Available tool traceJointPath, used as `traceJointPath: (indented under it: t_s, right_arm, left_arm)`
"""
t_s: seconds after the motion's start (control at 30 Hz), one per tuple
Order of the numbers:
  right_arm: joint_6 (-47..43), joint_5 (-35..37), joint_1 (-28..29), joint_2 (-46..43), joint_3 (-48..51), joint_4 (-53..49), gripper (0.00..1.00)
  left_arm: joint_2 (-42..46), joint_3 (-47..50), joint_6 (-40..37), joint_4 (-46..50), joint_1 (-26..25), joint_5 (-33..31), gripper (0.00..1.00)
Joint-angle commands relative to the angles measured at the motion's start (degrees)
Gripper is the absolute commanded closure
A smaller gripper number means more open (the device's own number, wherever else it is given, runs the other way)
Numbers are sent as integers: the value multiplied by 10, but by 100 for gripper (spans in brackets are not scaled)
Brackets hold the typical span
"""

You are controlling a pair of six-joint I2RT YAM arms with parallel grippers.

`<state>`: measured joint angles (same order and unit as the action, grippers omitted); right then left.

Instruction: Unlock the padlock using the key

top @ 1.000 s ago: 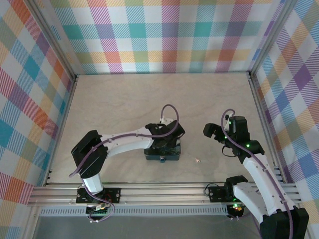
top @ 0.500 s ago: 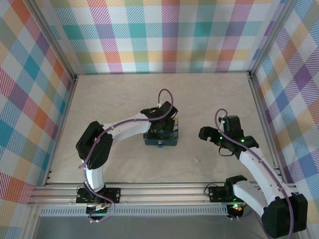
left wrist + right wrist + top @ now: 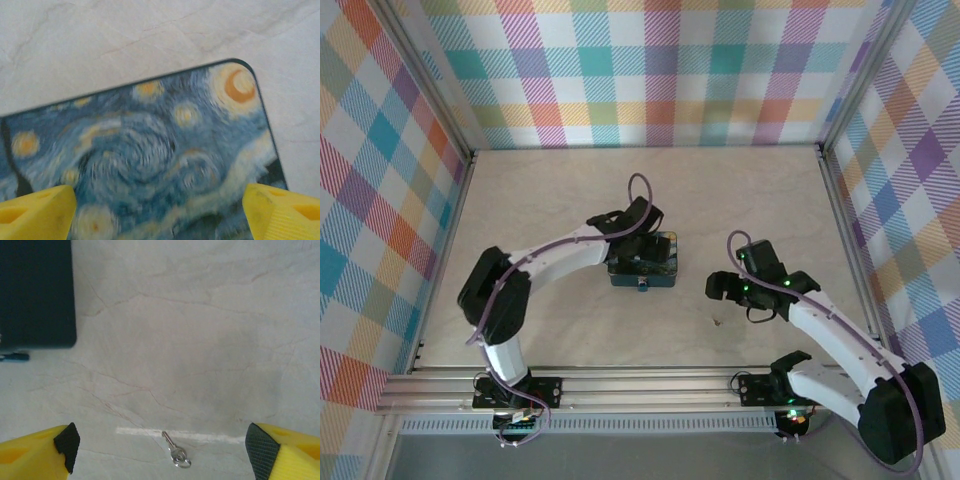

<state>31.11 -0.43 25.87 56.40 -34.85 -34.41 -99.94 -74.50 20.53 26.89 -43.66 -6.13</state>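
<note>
The left pincer (image 3: pixel 160 220) hangs over the starry-night box (image 3: pixel 150 150), its yellow fingers (image 3: pixel 37 212) spread wide and gripping nothing; the box sits about mid-table (image 3: pixel 550 200), a little toward the near edge. The small blue padlock (image 3: pixel 644 289) hangs from the clasp on the box's near side. The right pincer (image 3: pixel 163 446), wide too and empty, hovers above the key (image 3: pixel 176 454), which lies flat on the table right of the box, nearer the near edge.
</note>
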Motion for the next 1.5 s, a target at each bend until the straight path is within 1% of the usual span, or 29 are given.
traceJointPath:
  t_s: [0.0,0.17,0.27,0.4,0.53,0.7,0.97,1.47]
  right_arm:
    - [24,6,15,6,22,-9,14]
    - [45,0,37,19,45,13,18]
    - [46,2,46,36,48,13,23]
    - [45,4,58,62,43,14,28]
    - [48,15,76,88,32,5,34]
    - [53,27,91,107,26,-2,42]
    - [61,35,107,116,28,-2,48]
    - [70,33,125,162,20,12,63]
  left_arm:
    - [97,54,46,-39,5,32,12]
    - [228,179,106,-98,5,33,7]
    - [297,241,137,-105,4,23,6]
    - [369,298,163,-105,4,4,5]
    - [422,328,181,-101,4,-18,3]
    - [445,329,185,-82,4,-25,3]
    - [461,342,191,-79,4,-34,2]
    - [453,342,193,-75,4,-32,1]
